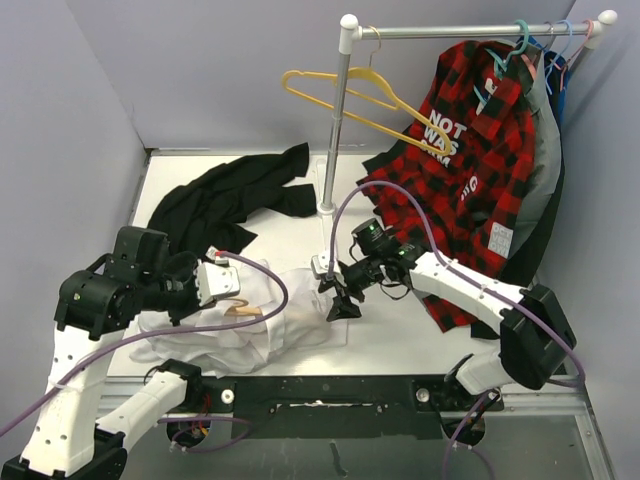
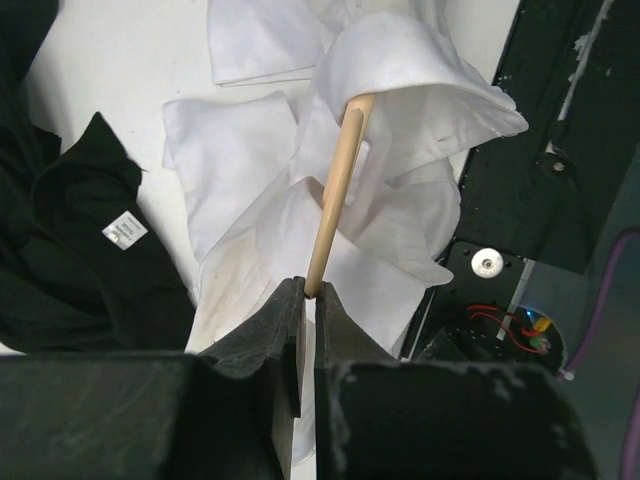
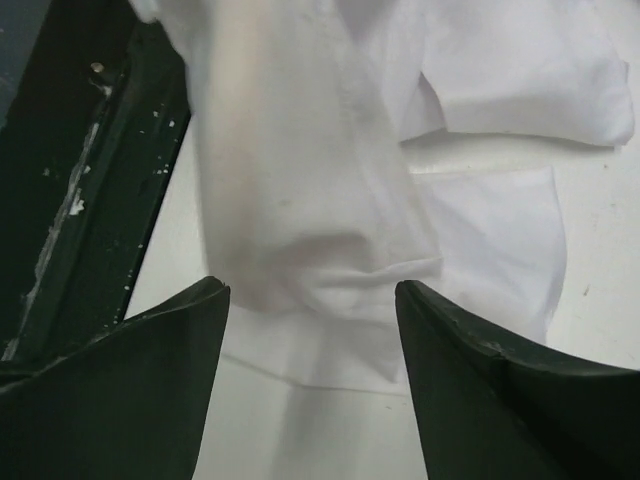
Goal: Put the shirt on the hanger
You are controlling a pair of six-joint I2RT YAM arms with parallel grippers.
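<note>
The white shirt point(image 1: 285, 322) lies crumpled on the table near the front edge. The tan hanger point(image 2: 336, 185) pokes into it, and its far end is hidden under a fold of the shirt point(image 2: 400, 70). A small part of the hanger point(image 1: 240, 309) shows in the top view. My left gripper point(image 2: 310, 292) is shut on the hanger's bare near end; in the top view it point(image 1: 222, 287) sits at the shirt's left side. My right gripper point(image 1: 340, 303) is open at the shirt's right edge. In the right wrist view it point(image 3: 312, 300) straddles a raised fold of the shirt point(image 3: 320, 230) without closing on it.
A black garment point(image 1: 235, 195) lies at the back left and shows in the left wrist view point(image 2: 70, 250). The rack pole point(image 1: 335, 130) stands behind the shirt, with a yellow hanger point(image 1: 360, 95), a red plaid shirt point(image 1: 470, 150) and teal hangers point(image 1: 525, 40). A black rail point(image 1: 330, 390) runs along the front.
</note>
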